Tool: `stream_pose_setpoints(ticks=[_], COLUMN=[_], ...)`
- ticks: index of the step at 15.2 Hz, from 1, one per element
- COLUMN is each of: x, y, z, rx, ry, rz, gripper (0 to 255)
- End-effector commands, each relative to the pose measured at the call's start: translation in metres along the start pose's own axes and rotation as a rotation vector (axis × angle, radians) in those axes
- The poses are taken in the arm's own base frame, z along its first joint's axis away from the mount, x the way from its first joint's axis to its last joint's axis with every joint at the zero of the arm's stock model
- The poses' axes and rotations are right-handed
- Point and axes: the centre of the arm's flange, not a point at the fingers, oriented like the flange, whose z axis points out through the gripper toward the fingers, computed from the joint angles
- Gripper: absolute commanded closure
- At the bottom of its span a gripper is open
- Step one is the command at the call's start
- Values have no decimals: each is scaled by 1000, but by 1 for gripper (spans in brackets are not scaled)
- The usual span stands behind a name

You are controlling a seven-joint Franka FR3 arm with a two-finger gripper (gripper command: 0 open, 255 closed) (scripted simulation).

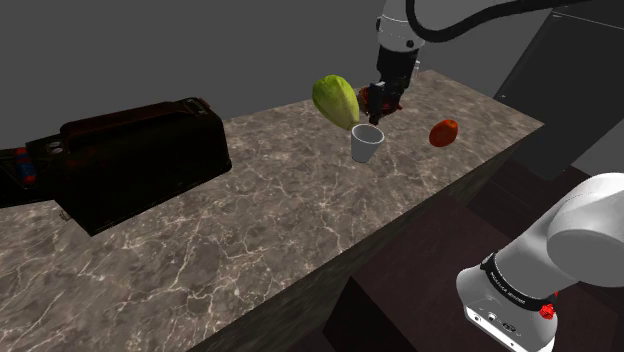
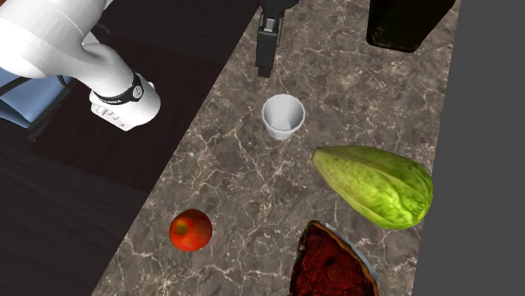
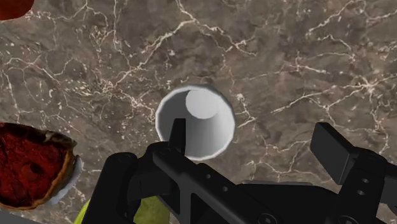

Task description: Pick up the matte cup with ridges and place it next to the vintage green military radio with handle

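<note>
The cup [image 1: 367, 143] is small, pale and upright on the marble counter [image 1: 250, 230], its mouth open upward [image 2: 283, 115]. My gripper [image 1: 381, 108] hangs open just above it, holding nothing. In the wrist view the cup [image 3: 197, 121] sits under one finger [image 3: 177, 133], off-centre from the gap, while the other finger [image 3: 336, 149] stands wide of it. The radio [image 1: 140, 160] is a dark boxy shape with a handle, far along the counter at the shoulder view's left, and its corner [image 2: 408, 21] shows beyond the gripper [image 2: 264, 67].
A green ribbed squash [image 1: 335, 100] lies close behind the cup. A red pie in a dish [image 2: 332, 261] sits past the squash [image 2: 374, 185]. A red fruit [image 1: 444, 132] rests near the counter edge. The counter's front edge drops to a dark floor.
</note>
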Motion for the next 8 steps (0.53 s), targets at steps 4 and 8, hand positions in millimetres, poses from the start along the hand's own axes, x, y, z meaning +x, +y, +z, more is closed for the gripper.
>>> stream_pose_setpoints(ticks=[4,8], x=[42,69], y=[-11,-16], z=[55,91], rx=[-36,-59], ry=[-41,-68], rz=[19,31], gripper=[0,0])
